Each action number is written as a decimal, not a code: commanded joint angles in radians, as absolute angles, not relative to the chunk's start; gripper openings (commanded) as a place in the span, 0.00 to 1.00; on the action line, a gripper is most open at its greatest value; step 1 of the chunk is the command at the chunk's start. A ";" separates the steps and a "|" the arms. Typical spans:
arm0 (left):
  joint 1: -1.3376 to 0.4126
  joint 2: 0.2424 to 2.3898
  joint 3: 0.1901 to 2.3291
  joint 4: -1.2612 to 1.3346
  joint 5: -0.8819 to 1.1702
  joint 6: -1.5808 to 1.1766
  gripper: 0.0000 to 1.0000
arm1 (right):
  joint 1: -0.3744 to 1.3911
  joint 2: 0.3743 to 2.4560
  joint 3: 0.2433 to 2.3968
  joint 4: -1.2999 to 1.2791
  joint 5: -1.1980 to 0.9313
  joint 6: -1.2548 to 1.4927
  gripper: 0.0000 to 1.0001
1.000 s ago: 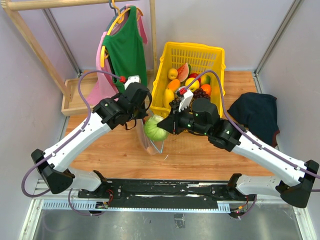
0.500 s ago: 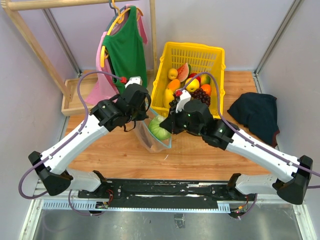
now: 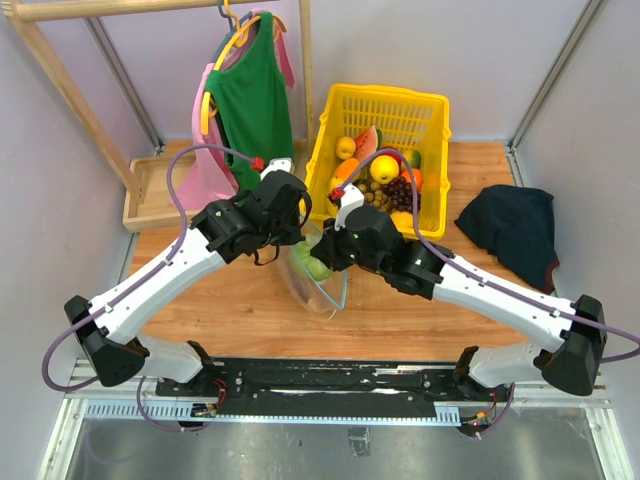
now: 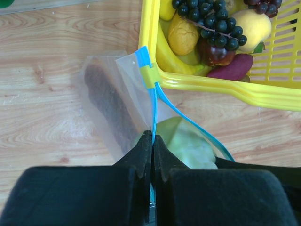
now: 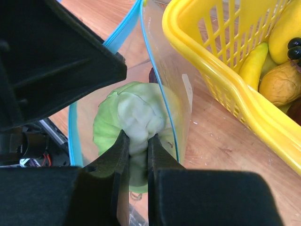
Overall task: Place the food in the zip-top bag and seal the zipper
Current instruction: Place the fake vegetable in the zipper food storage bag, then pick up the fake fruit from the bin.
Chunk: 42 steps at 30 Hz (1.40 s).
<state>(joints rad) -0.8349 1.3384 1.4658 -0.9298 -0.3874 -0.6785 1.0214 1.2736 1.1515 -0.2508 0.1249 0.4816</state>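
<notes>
The clear zip-top bag (image 3: 318, 288) stands open on the table between my arms. My left gripper (image 4: 153, 140) is shut on its light-blue zipper strip (image 4: 153, 101) and holds one side of the mouth up. My right gripper (image 5: 136, 141) is shut on the green round cabbage (image 5: 134, 110) and holds it inside the bag's mouth (image 5: 157, 70). The cabbage also shows in the top view (image 3: 312, 264) and the left wrist view (image 4: 188, 143). A dark brownish piece (image 4: 110, 101) lies inside the bag. Banana (image 4: 164, 52), grapes (image 4: 211, 21) and eggplant (image 4: 231, 69) lie in the yellow basket.
The yellow basket (image 3: 385, 92) with several more fruits stands just behind the bag, its rim (image 4: 211, 85) touching the bag's corner. Green and pink clothes (image 3: 250, 100) hang at the back left, above a wooden tray (image 3: 150, 190). A dark cloth (image 3: 515, 225) lies at the right.
My right gripper has carried the green cabbage left and back, down into the bag's mouth. My left gripper shifted slightly with the zipper edge, and the bag's mouth now gapes wider.
</notes>
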 commanded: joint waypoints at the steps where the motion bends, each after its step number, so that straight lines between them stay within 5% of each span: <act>1: -0.844 1.322 1.468 -0.898 -0.384 -0.692 0.00 | 1.042 1.311 1.157 -0.181 0.183 0.467 0.09; 12: -0.844 1.282 1.418 -0.886 -0.400 -0.691 0.00 | 1.042 1.296 1.147 -0.140 0.155 0.435 0.56; 19: -0.844 1.280 1.411 -0.887 -0.413 -0.687 0.00 | 1.042 1.245 1.159 -0.184 0.124 0.397 0.65; 33: -0.844 1.247 1.395 -0.887 -0.431 -0.689 0.00 | 1.042 1.139 1.139 -0.433 0.253 0.404 0.66; 42: -0.844 1.218 1.377 -0.884 -0.445 -0.690 0.00 | 1.042 1.206 1.099 -0.448 0.183 0.451 0.52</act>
